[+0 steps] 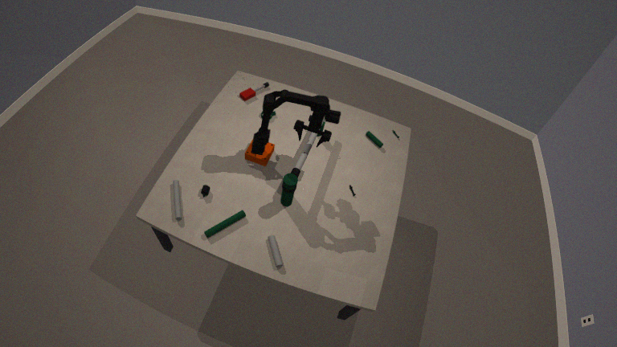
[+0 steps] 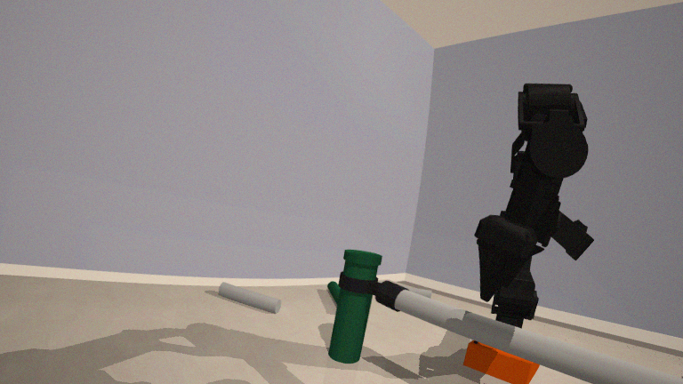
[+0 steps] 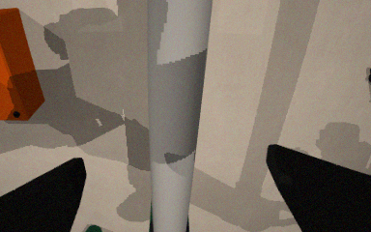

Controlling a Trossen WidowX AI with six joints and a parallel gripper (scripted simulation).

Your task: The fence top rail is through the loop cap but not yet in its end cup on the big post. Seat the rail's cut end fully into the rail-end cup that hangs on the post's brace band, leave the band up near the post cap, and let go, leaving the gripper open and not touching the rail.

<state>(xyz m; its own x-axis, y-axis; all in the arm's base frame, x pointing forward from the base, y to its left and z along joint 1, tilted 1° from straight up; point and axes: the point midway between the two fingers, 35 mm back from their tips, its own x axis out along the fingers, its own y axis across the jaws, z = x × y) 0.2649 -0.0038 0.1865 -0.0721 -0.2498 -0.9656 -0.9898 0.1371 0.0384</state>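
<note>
Blue-grey walls (image 2: 201,108) are enclosing a brown floor (image 1: 91,120), with a pale baseboard (image 1: 318,55) running along their foot. A square, dark-legged table (image 1: 345,279) is standing mid-room, casting shadows. A wall socket (image 1: 587,320) is sitting low.

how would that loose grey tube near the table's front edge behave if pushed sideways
The grey tube is a plain round cylinder lying flat, so it would probably roll, maybe off the nearby table edge. It looks rigid, unlikely to bend.
</note>
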